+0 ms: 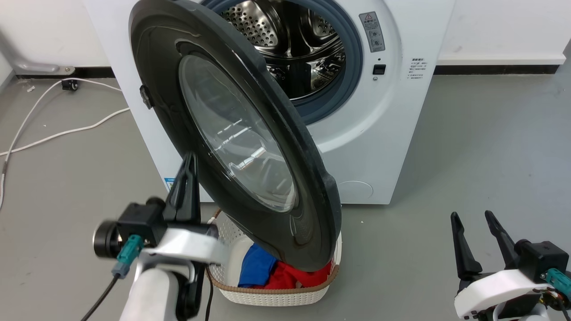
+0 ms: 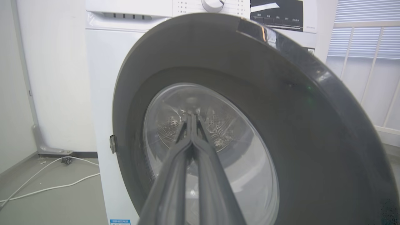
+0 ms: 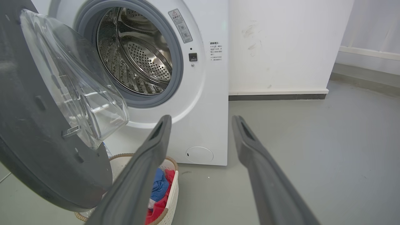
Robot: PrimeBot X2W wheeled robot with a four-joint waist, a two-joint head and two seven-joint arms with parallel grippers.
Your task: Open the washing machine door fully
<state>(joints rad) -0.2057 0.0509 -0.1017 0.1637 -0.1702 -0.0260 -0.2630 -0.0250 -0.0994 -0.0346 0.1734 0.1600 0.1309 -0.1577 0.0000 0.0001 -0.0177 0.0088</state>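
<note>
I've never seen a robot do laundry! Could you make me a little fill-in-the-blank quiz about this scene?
1. The washing machine door hangs partly ____, showing the steel drum behind it.
2. The fingers of the left gripper are pressed ____, while those of the right gripper stand apart.
3. The white basket below the door holds blue and ____ cloth.

Missing words: open; together; red.
</note>
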